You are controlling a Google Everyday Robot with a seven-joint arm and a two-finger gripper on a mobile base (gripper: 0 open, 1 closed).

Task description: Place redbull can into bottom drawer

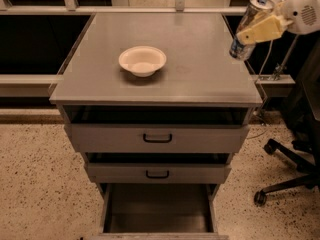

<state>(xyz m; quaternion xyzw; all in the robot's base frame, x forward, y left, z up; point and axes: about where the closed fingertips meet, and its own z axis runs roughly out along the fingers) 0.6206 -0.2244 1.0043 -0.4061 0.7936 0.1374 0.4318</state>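
The redbull can [246,42], slim, silver and blue with a shiny top, hangs tilted in the air over the right edge of the grey cabinet top [200,79]. My gripper [260,30] is shut on the redbull can, one yellowish finger [264,29] lying across its side, the white arm coming in from the upper right. The bottom drawer [159,209] is pulled out at the foot of the cabinet, its grey floor showing bare.
A white bowl [142,60] sits on the cabinet top left of centre. Two shallower drawers with black handles [157,138] are slightly open above the bottom one. An office chair base [282,176] stands on the speckled floor at right.
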